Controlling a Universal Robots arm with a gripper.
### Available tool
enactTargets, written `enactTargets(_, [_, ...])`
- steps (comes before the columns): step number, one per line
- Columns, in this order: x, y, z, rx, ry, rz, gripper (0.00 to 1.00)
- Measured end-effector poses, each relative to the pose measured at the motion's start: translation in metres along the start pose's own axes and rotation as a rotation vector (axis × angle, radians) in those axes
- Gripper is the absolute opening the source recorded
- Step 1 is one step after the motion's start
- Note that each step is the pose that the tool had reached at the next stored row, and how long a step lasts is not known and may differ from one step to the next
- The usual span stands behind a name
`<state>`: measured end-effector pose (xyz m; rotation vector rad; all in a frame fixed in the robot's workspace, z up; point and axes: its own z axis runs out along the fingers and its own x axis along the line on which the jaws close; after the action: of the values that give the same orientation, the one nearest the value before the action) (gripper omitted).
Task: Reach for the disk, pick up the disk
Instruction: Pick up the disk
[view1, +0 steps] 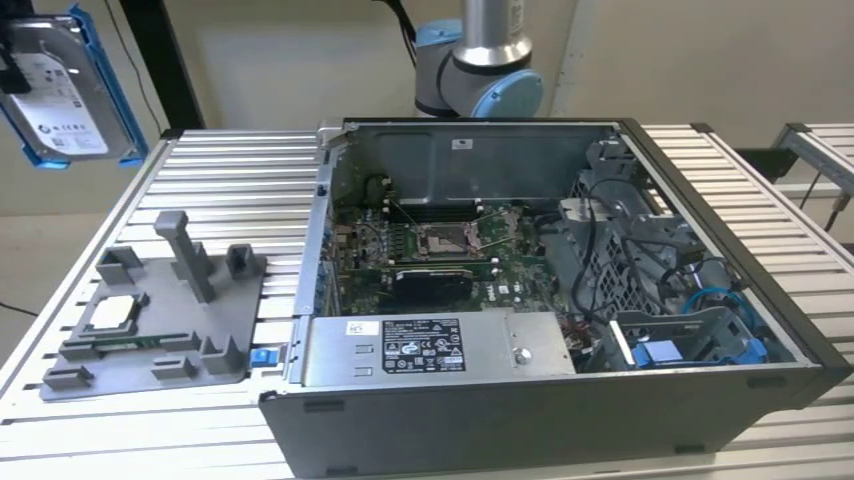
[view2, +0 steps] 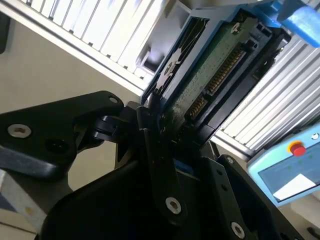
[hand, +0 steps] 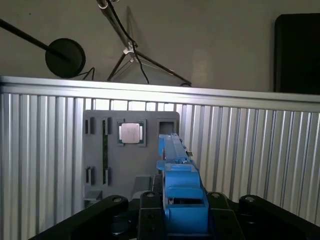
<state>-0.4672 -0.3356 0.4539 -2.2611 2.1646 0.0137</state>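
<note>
An open computer case (view1: 534, 420) is occupying the middle of the slatted bench (view1: 227, 170). A grey fixture plate (view1: 174, 310) carrying a CPU chip (view1: 110, 312) is lying just beside it toward the exterior view's left. The disk (view1: 60, 85) is hanging upright in the air at the exterior view's far left, touching nothing on the bench. In the second wrist view the hand (view2: 165, 120) is clamping together on the disk's lower edge, circuit-board side showing.
</note>
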Motion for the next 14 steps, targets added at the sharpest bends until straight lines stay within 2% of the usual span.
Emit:
enactTargets(5, [-0.0002, 0.0001, -0.0164, -0.0001, 0.0, 0.0, 0.0])
enactTargets(14, [-0.0006, 0.0001, -0.0398, -0.0003, 0.0001, 0.0, 0.0])
